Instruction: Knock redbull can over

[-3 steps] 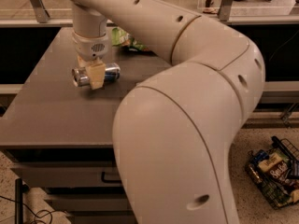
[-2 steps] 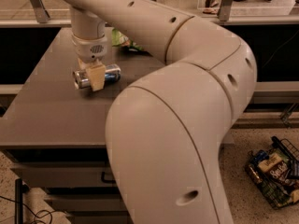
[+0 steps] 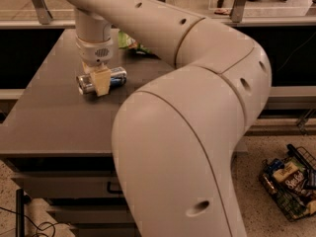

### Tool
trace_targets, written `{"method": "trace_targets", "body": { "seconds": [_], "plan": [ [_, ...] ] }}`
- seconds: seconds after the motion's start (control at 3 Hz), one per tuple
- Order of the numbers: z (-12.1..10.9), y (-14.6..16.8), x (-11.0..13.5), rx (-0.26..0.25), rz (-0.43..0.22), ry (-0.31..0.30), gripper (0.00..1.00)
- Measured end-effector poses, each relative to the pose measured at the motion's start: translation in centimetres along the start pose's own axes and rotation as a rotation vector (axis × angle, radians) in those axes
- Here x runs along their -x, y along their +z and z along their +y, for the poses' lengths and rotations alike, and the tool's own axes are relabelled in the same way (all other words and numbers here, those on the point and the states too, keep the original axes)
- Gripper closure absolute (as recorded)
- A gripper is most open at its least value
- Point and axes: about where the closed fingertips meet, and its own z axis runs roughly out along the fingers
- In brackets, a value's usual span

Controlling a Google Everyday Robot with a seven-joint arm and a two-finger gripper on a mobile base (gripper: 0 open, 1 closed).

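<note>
Redbull can (image 3: 117, 76) down on its side, gripper (image 3: 100, 86) right over it.

Can lies flat on the grey table (image 3: 54, 117), toward the 10 o'clock part of the view, long axis running roughly 9 to 3 o'clock, shiny end facing 9 o'clock. Gripper hangs straight down from the pale arm (image 3: 197, 107), its tan tip crossing the front of the can's middle and reaching the tabletop; can shows on both sides of it. Cannot tell whether the gripper is spread, closed or clamped on the can. Green snack bag (image 3: 129, 41) sits at 1 o'clock from the can, near the table's far edge, partly hidden behind the arm. Wire basket (image 3: 284, 201) of packets on the floor at 4 o'clock in the view, well apart from the table.
</note>
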Motion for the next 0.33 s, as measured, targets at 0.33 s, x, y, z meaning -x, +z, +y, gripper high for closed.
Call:
{"method": "trace_targets", "body": {
  "seconds": [0.33],
  "plan": [
    [-0.23,0.21,0.04,-0.006,-0.002,0.000,0.35]
  ]
}}
